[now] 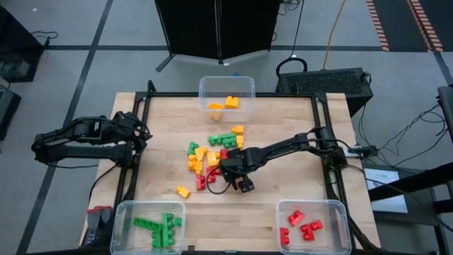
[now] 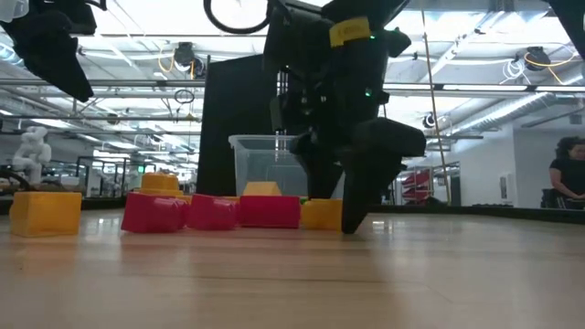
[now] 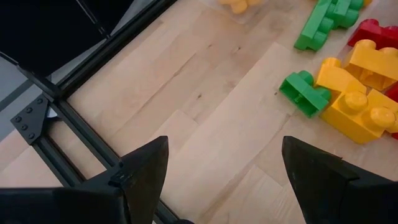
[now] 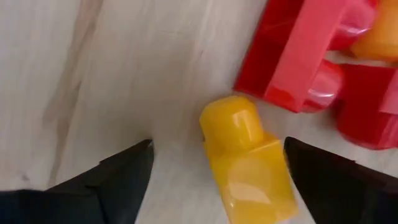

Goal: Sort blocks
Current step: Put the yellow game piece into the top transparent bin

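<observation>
- The blocks (image 1: pixel 212 152), small studded plastic toy bricks in green, red and yellow-orange, lie mostly in a loose cluster near the middle of the wooden table (image 1: pixel 283 134).
- One yellow block (image 1: pixel 183 191) sits apart from the cluster, toward the near-left corner.
- A clear plastic rectangular bin at the far edge (image 1: pixel 226 86) holds a few yellow-orange bricks; a second clear bin at the near-left corner (image 1: pixel 122 212) holds green ones, and a third at the near-right corner (image 1: pixel 338 211) holds red ones.
- The right gripper (image 1: pixel 237 178) reaches in from the right side to the near edge of the cluster, low over the table.
- Its fingers (image 4: pixel 112 177) stand wide apart, straddling a single-stud yellow brick (image 4: pixel 245 158) that lies between them on the wood (neither finger visibly touching it).
- Just beside that brick lie red bricks (image 4: pixel 311 56), one long and flat-sided.
- In the low view, the right arm's dark fingertip comes down to the table just beside a row of red and yellow bricks.
- The left gripper (image 1: pixel 134 138) waits at the left edge of the table, well apart from the cluster, its fingers (image 3: pixel 146 174) spread wide and empty.
</observation>
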